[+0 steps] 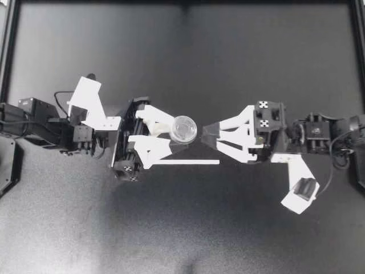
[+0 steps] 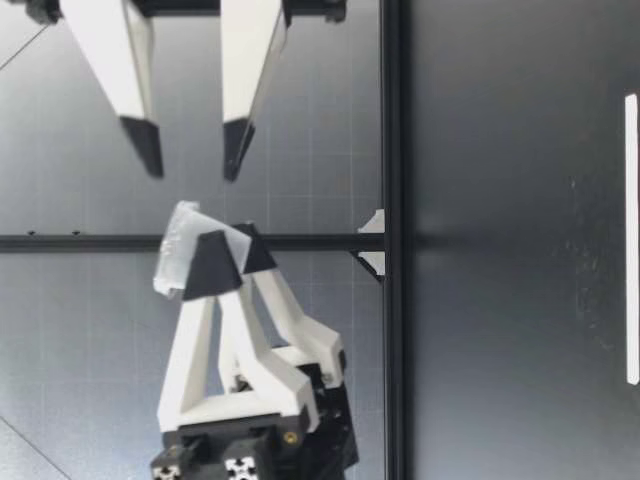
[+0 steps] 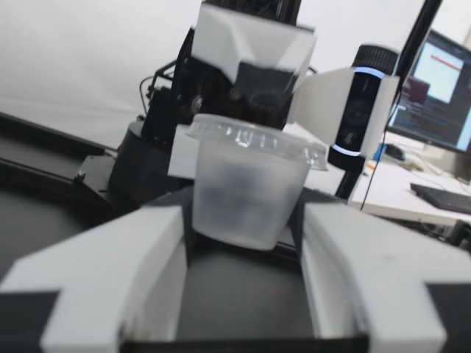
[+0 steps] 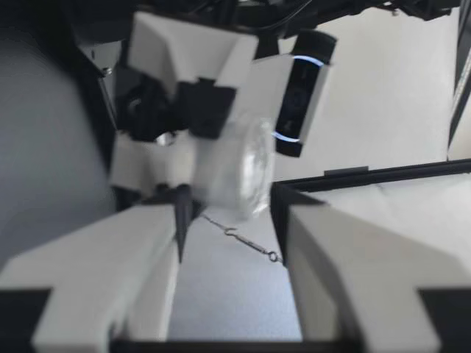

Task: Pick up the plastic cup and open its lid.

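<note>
My left gripper [image 1: 177,136] is shut on a clear plastic cup [image 1: 184,129] and holds it above the table. In the left wrist view the frosted cup [image 3: 249,193] sits between the fingers [image 3: 110,265] with its lid [image 3: 254,138] on. Seen from table height, the cup [image 2: 176,250] is tilted, with the dark pads [image 2: 212,266] clamped on its body. My right gripper [image 1: 206,136] stands open just past the cup, its fingertips [image 2: 146,146] spread apart and touching nothing. From the right wrist, the cup [image 4: 237,173] is a little ahead of the open fingers [image 4: 140,250].
A thin white strip [image 1: 185,162] lies on the dark table under the grippers, also seen as the white strip [image 2: 630,240] in the low view. Black frame rails [image 1: 7,51] border the table. A monitor and desk [image 3: 441,81] stand beyond the workspace.
</note>
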`<action>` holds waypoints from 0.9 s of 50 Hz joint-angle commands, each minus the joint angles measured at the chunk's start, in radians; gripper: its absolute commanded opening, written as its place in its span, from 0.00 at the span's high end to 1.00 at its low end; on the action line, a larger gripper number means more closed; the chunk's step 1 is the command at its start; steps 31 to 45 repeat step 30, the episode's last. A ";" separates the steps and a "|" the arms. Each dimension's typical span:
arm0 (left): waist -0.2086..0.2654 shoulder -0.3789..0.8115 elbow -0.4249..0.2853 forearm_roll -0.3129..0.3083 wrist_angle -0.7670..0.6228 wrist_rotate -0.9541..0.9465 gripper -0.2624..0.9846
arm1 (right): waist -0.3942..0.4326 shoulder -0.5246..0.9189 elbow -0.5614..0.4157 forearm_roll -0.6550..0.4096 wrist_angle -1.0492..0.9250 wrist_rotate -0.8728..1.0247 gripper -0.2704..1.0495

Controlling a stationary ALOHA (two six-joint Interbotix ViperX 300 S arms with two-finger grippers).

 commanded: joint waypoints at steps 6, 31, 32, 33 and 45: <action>0.002 -0.011 -0.006 0.000 -0.009 0.000 0.56 | 0.006 0.003 -0.040 0.006 -0.009 0.002 0.42; 0.002 -0.011 -0.003 0.011 -0.008 0.006 0.56 | 0.006 0.011 -0.061 0.029 -0.005 -0.002 0.42; 0.002 -0.011 -0.003 0.011 -0.008 0.006 0.56 | 0.006 0.011 -0.061 0.029 -0.005 -0.002 0.42; 0.002 -0.011 -0.003 0.011 -0.008 0.006 0.56 | 0.006 0.011 -0.061 0.029 -0.005 -0.002 0.42; 0.002 -0.011 -0.003 0.011 -0.008 0.006 0.56 | 0.006 0.011 -0.061 0.029 -0.005 -0.002 0.42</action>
